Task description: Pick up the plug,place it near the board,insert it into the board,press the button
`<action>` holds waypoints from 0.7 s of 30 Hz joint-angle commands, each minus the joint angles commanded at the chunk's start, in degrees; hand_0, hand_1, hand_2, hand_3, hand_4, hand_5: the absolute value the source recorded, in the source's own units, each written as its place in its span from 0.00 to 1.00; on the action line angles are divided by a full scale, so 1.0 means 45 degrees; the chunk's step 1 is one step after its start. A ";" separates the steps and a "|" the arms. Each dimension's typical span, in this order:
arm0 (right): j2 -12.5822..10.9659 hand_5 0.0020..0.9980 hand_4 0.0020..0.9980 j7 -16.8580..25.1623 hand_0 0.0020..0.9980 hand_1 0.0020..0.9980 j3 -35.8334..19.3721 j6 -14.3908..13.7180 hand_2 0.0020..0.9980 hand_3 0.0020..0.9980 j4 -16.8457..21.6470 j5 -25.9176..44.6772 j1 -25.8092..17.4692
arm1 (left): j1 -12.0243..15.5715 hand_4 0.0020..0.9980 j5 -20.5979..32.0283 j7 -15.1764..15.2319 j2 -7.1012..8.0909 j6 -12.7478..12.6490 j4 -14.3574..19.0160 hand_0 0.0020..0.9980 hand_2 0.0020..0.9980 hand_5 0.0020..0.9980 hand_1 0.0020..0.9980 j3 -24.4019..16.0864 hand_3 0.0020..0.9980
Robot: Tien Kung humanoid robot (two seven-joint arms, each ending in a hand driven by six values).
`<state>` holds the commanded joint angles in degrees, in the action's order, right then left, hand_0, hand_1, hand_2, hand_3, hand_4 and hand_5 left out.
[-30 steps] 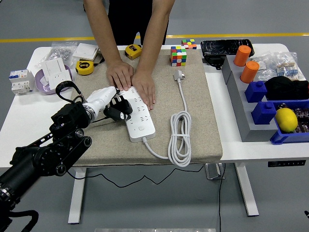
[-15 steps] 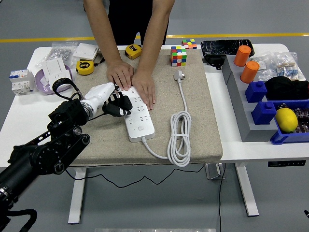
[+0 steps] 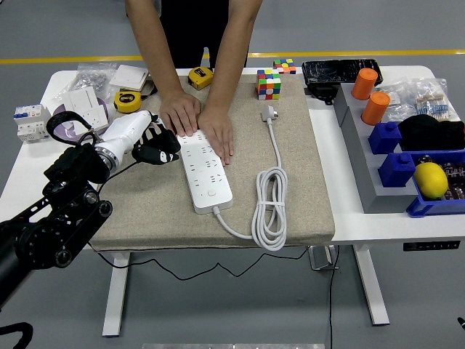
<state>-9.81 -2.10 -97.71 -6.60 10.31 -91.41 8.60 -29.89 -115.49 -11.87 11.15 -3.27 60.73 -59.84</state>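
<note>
White power strip (image 3: 205, 171) and white cable (image 3: 270, 211) on a beige mat (image 3: 290, 167). Multicoloured cube (image 3: 269, 84) up top, two orange cylinders (image 3: 370, 95), a yellow lemon (image 3: 430, 179) in blue bins (image 3: 425, 209).

Workshop: parts bins (image 3: 407, 156), floor line (image 3: 73, 59)

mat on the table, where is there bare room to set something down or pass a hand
Bare mat lies right of the coiled cable, up to the mat's right edge, and near the front left, between the power strip and the left hand. The far left is crowded: a person's hands press the strip's far end, with tape measures behind.
</note>
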 joint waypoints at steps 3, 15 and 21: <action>0.0008 0.86 1.00 0.0092 1.00 0.84 0.0037 0.0002 0.75 0.79 0.0000 0.0145 -0.0021 | 0.0183 0.73 0.0559 0.0424 0.0002 -0.0526 -0.0512 0.29 0.28 0.27 0.32 -0.0081 0.34; -0.0006 0.91 1.00 0.0185 1.00 0.84 0.0052 0.0000 0.75 0.79 0.0000 0.0334 -0.0067 | 0.0451 0.90 0.0889 0.0342 0.0025 -0.0268 -0.1037 0.70 0.53 0.23 0.64 -0.0065 0.50; -0.0027 1.00 1.00 0.0188 1.00 0.83 0.0066 -0.0013 0.75 0.78 0.0000 0.0384 -0.0081 | 0.0507 0.94 0.1122 0.0173 0.0126 0.0103 -0.1036 0.95 0.61 0.28 0.81 0.0261 0.55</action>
<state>-9.93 -1.26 -97.42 -6.65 10.31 -89.68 8.24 -27.61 -110.44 -11.09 11.72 -2.81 56.06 -58.67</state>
